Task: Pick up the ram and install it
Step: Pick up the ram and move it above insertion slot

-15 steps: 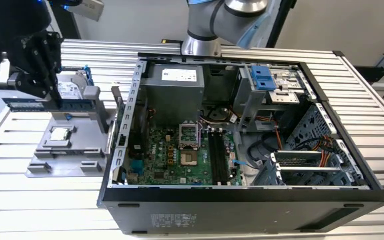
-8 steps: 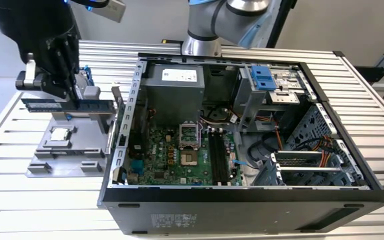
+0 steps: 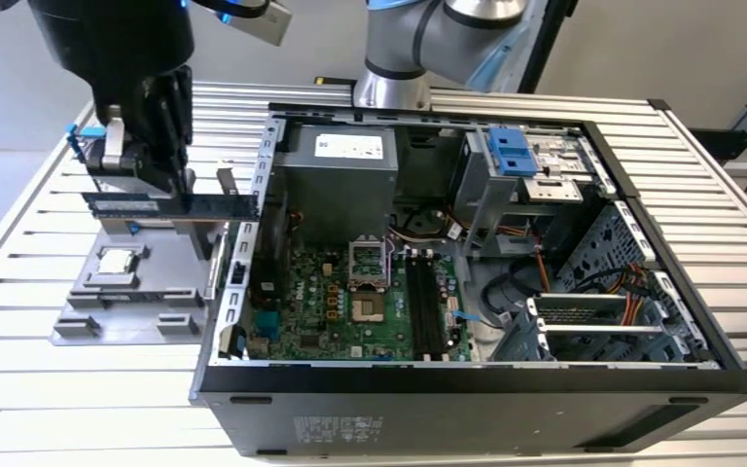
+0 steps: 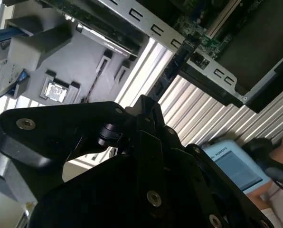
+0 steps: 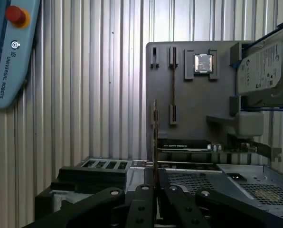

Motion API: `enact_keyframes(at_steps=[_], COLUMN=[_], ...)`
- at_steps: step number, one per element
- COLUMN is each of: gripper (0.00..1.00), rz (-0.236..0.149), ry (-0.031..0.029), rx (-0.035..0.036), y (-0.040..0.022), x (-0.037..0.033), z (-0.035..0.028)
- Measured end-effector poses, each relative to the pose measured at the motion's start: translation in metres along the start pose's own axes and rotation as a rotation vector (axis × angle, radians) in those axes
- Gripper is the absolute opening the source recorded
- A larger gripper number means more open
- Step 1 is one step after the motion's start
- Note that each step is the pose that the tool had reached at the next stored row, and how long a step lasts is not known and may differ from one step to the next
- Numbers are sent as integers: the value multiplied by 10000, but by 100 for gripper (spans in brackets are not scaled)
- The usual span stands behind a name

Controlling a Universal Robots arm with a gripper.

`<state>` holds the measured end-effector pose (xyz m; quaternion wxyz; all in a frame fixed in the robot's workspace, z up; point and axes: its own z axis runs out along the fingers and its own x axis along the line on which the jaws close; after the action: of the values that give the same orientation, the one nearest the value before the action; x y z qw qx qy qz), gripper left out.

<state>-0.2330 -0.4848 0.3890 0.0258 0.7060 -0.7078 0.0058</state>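
Claw (image 3: 156, 193) clenched tight on the ram (image 3: 225, 206), fingers pinched down on its top edge near the middle, with barely the board's thickness between them. In the exterior view the stick is up on its edge, level, with its long axis running 9 o'clock to 3 o'clock. The 3 o'clock end reaches right up to the side wall of the open computer case (image 3: 478, 409).

The ram hangs over the far part of the grey tray (image 3: 153, 302), which sits on the slatted desk (image 3: 737, 195) at 9 o'clock from the case. The square processor chip (image 3: 117, 261) lies in the tray at 6 o'clock from the claw. The stick is clear of the tray's holders.

In the first wrist view the ram (image 5: 155, 133) shows edge-on, a thin line running straight out from the claw (image 5: 155, 190), with the tray (image 5: 193, 109) and the hard drive (image 5: 269, 66) beyond. In the second wrist view the dark stick (image 4: 179, 61) slants away from the claw (image 4: 148, 107) towards the case wall.

Inside the case, the green board (image 3: 335, 311) carries long black slots (image 3: 422, 302), well apart from the ram
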Motion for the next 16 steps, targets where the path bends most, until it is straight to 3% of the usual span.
enact_keyframes(at_steps=[11, 13, 16], gripper=[0, 0, 0], rz=[-2, -1, -2], ry=[0, 0, 1], rx=[-28, -28, -29], y=[-455, -513, -535], x=[-1, -1, -1], z=[-13, -15, -15])
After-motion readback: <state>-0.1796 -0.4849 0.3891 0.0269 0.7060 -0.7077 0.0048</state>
